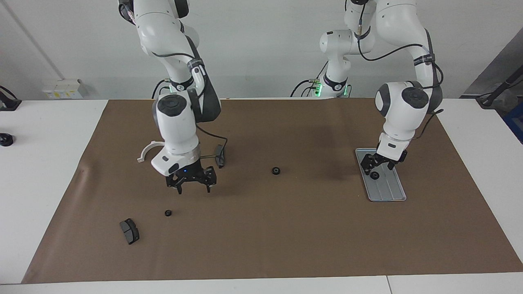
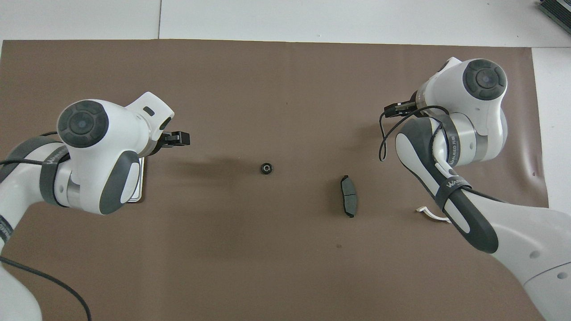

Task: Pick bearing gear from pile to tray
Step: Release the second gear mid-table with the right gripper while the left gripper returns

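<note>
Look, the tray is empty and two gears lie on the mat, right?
Not quite. The tray is not empty: the facing view shows one gear lying in it. Two other gears do lie on the mat.

A small black gear [image 1: 374,175] lay flat in the tray [image 1: 388,192], in the half nearer the robots. The tray was a silver-grey ribbed rectangle with a raised rim, flat on the brown mat [image 1: 286,237] toward the left arm's end, its long side running away from the robots. A second gear [image 1: 276,170] sat alone near the mat's middle. A third gear [image 1: 167,212] lay toward the right arm's end, near the mat's edge farthest from the robots, with a dark grey pad [image 1: 129,231] beside it toward the corner. Another pad [image 1: 220,156] and a white half-ring bracket [image 1: 148,150] lay nearer the robots.
</note>
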Available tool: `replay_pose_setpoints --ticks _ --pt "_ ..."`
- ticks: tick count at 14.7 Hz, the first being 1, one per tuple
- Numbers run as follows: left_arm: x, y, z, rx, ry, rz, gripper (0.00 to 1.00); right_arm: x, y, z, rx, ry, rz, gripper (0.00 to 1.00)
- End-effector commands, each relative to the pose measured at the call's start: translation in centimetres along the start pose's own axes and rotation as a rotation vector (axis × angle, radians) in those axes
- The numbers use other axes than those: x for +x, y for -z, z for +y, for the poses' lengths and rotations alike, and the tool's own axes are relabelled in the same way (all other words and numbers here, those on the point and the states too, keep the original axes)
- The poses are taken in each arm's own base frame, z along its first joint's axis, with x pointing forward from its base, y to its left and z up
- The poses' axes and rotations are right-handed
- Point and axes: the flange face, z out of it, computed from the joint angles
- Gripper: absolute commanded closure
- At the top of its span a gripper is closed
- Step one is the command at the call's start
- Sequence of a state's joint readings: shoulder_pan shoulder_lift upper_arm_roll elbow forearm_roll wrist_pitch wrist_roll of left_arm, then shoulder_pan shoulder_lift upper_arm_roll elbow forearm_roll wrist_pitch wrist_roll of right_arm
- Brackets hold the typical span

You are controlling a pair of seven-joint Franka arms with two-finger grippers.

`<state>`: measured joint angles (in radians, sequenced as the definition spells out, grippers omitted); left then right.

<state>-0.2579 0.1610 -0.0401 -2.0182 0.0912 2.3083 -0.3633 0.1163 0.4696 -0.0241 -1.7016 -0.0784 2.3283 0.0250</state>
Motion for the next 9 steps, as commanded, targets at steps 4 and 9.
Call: replay_pose_setpoints --ticks 4,9 --pt "-4.9 -1.5 11.8 -0.002 0.016 -0.019 0.00 0.5 -3.5 0.6 0.017 0.004 0.016 0.00" --pt "-4.7 -4.2 18.8 -0.051 0.035 0.016 0.00 0.3 -4.5 1.4 0.017 -0.010 0.012 0.52"
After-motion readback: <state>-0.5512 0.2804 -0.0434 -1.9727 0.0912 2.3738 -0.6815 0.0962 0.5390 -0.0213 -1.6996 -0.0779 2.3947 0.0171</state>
